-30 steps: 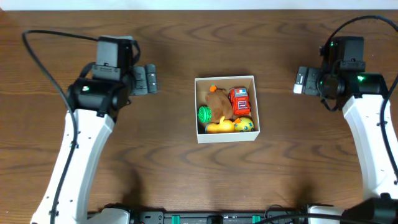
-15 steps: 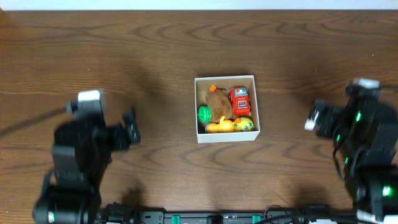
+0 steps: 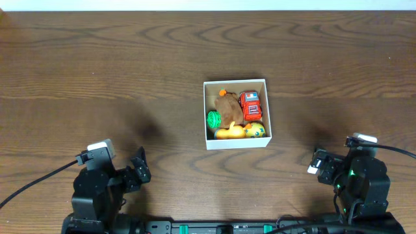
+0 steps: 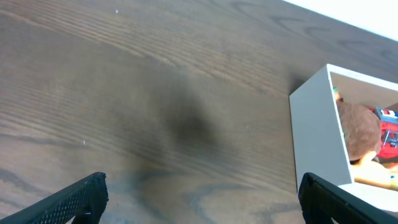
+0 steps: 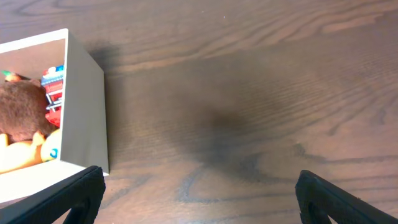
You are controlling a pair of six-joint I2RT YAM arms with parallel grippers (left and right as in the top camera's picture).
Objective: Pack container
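The container (image 3: 236,82), a small white-walled square box, sits mid-table. It holds a brown plush toy (image 3: 227,108), a red toy truck (image 3: 250,105), a green toy (image 3: 213,119), a yellow duck (image 3: 229,132) and a yellow-green ball (image 3: 255,130). The box also shows at the right of the left wrist view (image 4: 317,130) and the left of the right wrist view (image 5: 87,106). My left gripper (image 3: 138,170) is open and empty near the front left edge. My right gripper (image 3: 318,165) is open and empty near the front right edge. Both are well apart from the box.
The dark wooden table (image 3: 130,78) lies all around the box. Black cables run from both grippers out to the left and right sides.
Both arms have pulled back from beside the box toward the table's front edge and folded low. The box and toys have not moved.
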